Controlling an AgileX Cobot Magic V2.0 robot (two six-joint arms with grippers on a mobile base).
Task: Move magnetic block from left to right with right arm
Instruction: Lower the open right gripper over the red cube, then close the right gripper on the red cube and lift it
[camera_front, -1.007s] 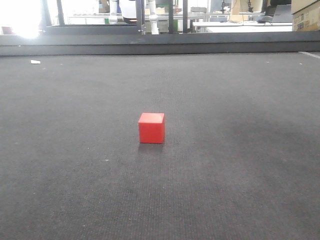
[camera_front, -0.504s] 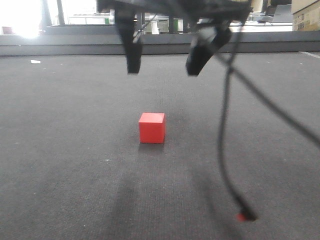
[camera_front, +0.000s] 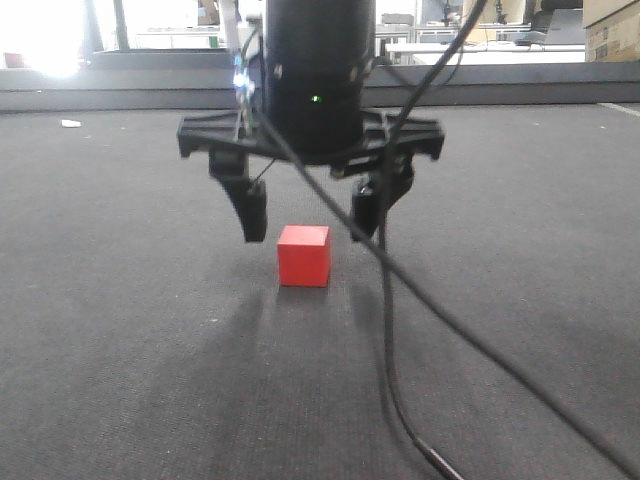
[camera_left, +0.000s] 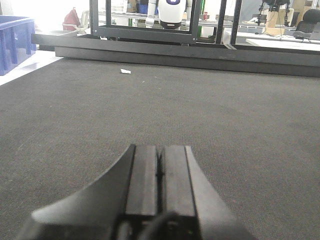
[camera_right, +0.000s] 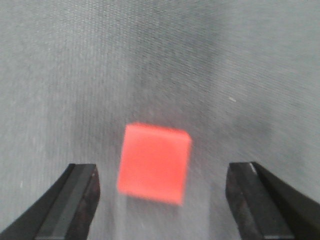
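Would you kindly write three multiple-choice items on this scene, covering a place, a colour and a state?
1. Where is the magnetic block? A) on the mat B) in a crate C) held aloft
2. Its colour? A) blue B) red C) green
3. The left gripper is: A) wide open B) holding the block C) shut
Answers: 1 A, it rests on the mat beneath the open right gripper; 2 B, its faces are bright red; 3 C, the left wrist view shows it closed with no gap.

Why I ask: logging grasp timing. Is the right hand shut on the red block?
No, the right hand is open, the magnetic block untouched between its fingers.
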